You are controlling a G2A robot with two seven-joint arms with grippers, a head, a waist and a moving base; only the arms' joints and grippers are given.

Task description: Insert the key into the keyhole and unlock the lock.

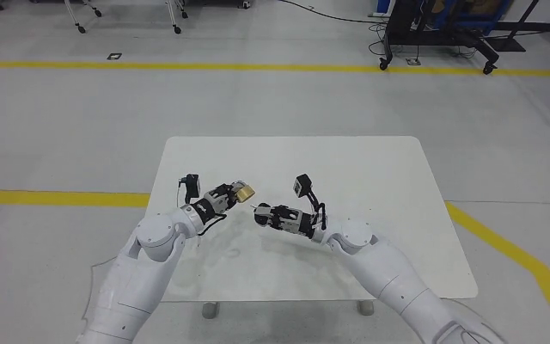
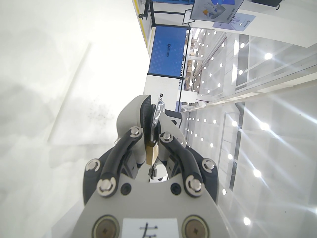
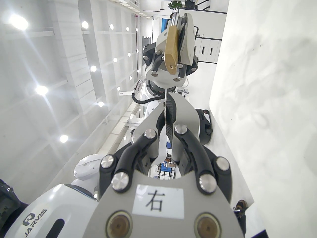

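Over the middle of the white table (image 1: 378, 172), my left gripper (image 1: 234, 194) is shut on a brass padlock (image 1: 245, 192). In the left wrist view the fingers clamp its silver shackle (image 2: 158, 111), and the brass body (image 2: 151, 153) sticks out toward my right gripper. My right gripper (image 3: 167, 100) is shut on a thin metal key (image 3: 165, 105), seen edge-on. From the right wrist, the padlock (image 3: 172, 50) faces the key with its keyhole (image 3: 171, 66) showing. A short gap separates the key's tip from it. The two grippers nearly meet, the right gripper (image 1: 260, 211) just right of the lock.
The table's front edge (image 1: 326, 299) lies close below both arms. Yellow floor lines (image 1: 258, 65) run behind and beside the table. A black-framed cart (image 1: 438, 34) stands far back on the right, and wheeled legs (image 1: 129, 17) show at the back left.
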